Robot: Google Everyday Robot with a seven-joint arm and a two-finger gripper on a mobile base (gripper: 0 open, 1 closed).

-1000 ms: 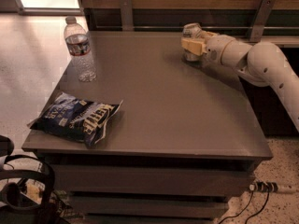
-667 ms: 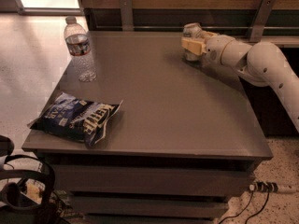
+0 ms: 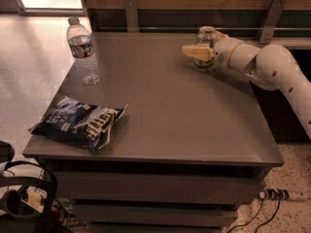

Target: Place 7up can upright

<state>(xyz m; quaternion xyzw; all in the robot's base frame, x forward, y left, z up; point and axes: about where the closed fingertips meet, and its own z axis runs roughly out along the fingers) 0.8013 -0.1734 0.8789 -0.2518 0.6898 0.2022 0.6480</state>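
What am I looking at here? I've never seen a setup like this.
A single camera looks down on a grey table. The white jointed limb coming in from the right is a robot arm. Its tip, the gripper, is at the table's far right, right at a can that seems to stand upright. It is open and not gripping the can. Also on the table are a water bottle, standing far left, and a chip bag, lying front left.

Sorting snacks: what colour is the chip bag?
Chip bag: dark blue, white lettering, camera view; gripper far right at the 7up can.
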